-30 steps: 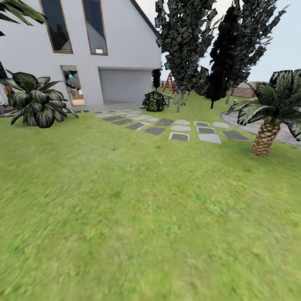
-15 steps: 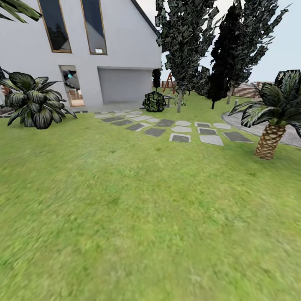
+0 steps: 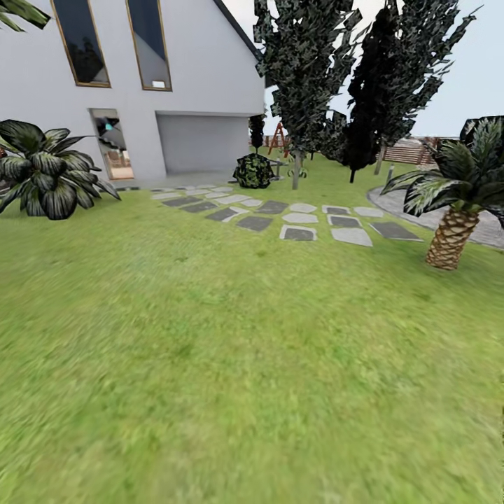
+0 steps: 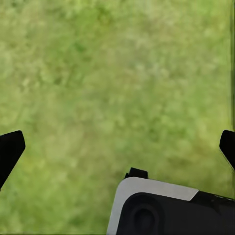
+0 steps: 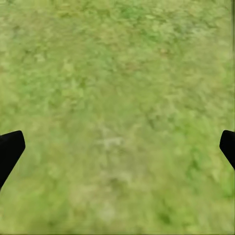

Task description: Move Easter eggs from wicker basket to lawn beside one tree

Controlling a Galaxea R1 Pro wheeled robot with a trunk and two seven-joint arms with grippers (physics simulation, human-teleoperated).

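The lawn (image 3: pixel 231 350) spreads broad and green from my feet to the white house. A tree (image 3: pixel 297 164) with a pale straight trunk and dark speckled leaves stands far ahead, past the stepping stones. The Easter eggs and the wicker basket are out of view. My left gripper (image 4: pixel 117 149) is open over bare grass, its dark fingertips (image 4: pixel 10 149) far apart with nothing between them. The right gripper (image 5: pixel 117 149) is open too, above grass (image 5: pixel 117 98).
Grey stepping stones (image 3: pixel 301 218) cross the lawn ahead. A palm (image 3: pixel 451 234) stands at the right beside a paved patch (image 3: pixel 413 206). A leafy plant (image 3: pixel 45 178) grows at the left by the house (image 3: pixel 196 84). A round bush (image 3: pixel 253 171) and a near-black tree (image 3: pixel 364 119) flank the pale-trunked tree.
The whole head view has shifted: the house and leafy plant slid left and the palm slightly right, so the camera moved. Nothing in the garden itself has moved.
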